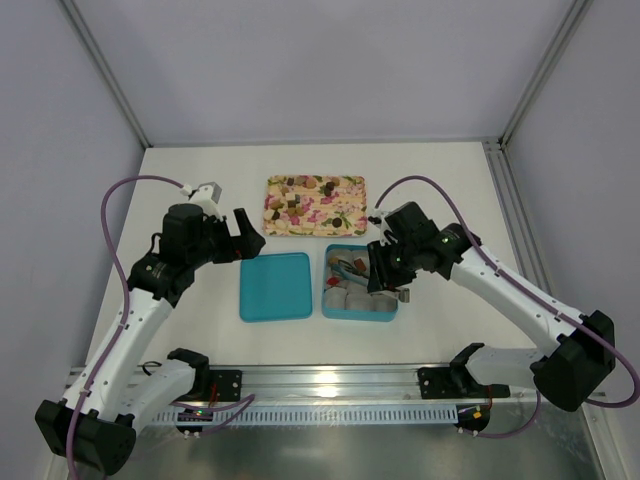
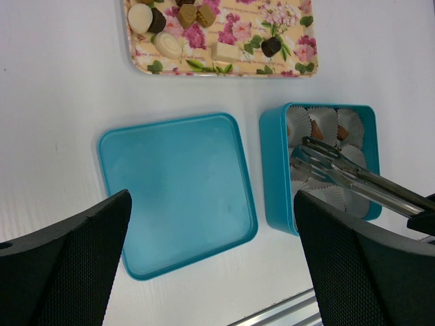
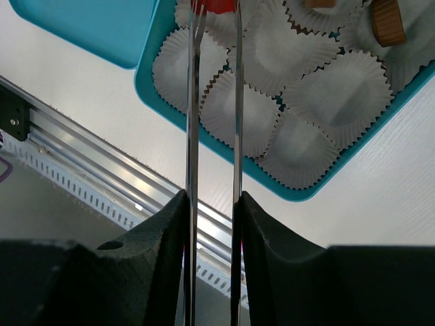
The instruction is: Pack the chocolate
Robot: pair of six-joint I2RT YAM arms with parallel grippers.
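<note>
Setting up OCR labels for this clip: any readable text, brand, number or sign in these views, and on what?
No readable text in any view.
flowered tray: floral print only.
teal box, teal lid: plain.
tongs, paper cups, rail: no markings seen.
boards at the arm bases: too small to read.

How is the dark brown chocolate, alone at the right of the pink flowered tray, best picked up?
Pinch its opposite sides with the metal tongs, from above: the dark brown chocolate lies flat on the flowered tray, with free space around it.
</note>
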